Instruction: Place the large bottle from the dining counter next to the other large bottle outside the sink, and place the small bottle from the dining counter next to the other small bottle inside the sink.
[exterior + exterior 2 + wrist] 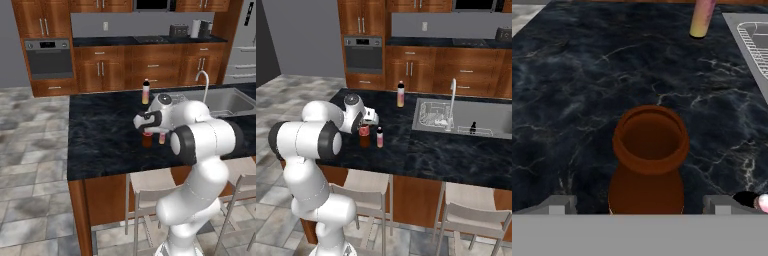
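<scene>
Left base view: the large bottle (147, 139) is seen standing upright on the dining counter (100, 135), mostly hidden under the hand, only its brown lower body showing. The small bottle (162, 138) is stood just beside it, to its right. The other large bottle (146, 92) is placed further back on the stone top, near the sink (231, 102) but outside it. The arm is bent forward over the counter edge, elbow high, wrist turned down over the brown bottle.

Right base view: the gripper (364, 126) is held directly above the large bottle (364, 137); its brown body is partly seen. The small bottle (379, 137) is close on the right, not touching. The other small bottle (473, 128) is seen inside the sink (431, 117). The other large bottle (400, 94) is stood well apart, left of the basin.

Hand view: the open mouth of the large bottle (650, 140) is looked into from above, centred between the two fingertips (556, 206). The jaws are spread fully and nothing is held. The bottle is judged rigid, glass-like, smooth and likely slippery, moderately heavy, and top-heavy if grabbed high. The neck just under the lip, or the upper body, is judged the best place to be clamped; the small bottle nearby could be knocked.
</scene>
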You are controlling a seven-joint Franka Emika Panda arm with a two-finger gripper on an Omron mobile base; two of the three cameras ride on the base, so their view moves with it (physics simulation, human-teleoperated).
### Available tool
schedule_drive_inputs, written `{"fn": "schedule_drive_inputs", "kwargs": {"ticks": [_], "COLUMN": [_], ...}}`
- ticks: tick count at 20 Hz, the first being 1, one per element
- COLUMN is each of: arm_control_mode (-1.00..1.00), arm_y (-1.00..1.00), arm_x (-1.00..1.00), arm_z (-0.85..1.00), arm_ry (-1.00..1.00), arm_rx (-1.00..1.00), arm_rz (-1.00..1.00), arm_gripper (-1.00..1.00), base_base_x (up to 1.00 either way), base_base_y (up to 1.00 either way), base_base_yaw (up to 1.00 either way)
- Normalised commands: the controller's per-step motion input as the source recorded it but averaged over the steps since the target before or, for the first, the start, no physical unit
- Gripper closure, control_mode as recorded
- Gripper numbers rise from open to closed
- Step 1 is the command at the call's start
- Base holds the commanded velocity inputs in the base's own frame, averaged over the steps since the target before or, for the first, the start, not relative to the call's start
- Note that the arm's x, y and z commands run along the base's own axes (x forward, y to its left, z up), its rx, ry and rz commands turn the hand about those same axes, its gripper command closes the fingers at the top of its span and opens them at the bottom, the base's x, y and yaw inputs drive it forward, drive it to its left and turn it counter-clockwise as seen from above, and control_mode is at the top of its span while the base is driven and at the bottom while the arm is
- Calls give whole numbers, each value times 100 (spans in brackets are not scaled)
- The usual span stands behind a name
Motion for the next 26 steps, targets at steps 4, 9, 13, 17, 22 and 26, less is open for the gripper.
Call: {"fn": "schedule_drive_inputs", "kwargs": {"ticks": [4,9,13,17,22,26], "arm_control_mode": [-100,-100,-100,-100,-100,-100], "arm_y": [0,0,0,0,0,0], "arm_x": [16,10,7,5,0,-11], "arm_z": [-2,-3,-5,-5,-1,0], "arm_ry": [0,0,0,0,-2,-6], "arm_rx": [0,0,0,0,0,0], "arm_rz": [0,0,0,0,0,0], "arm_gripper": [-100,-100,100,100,100,100], "base_base_x": [0,0,0,0,0,0], "base_base_y": [0,0,0,0,0,0], "base_base_yaw": [0,0,0,0,0,0]}}
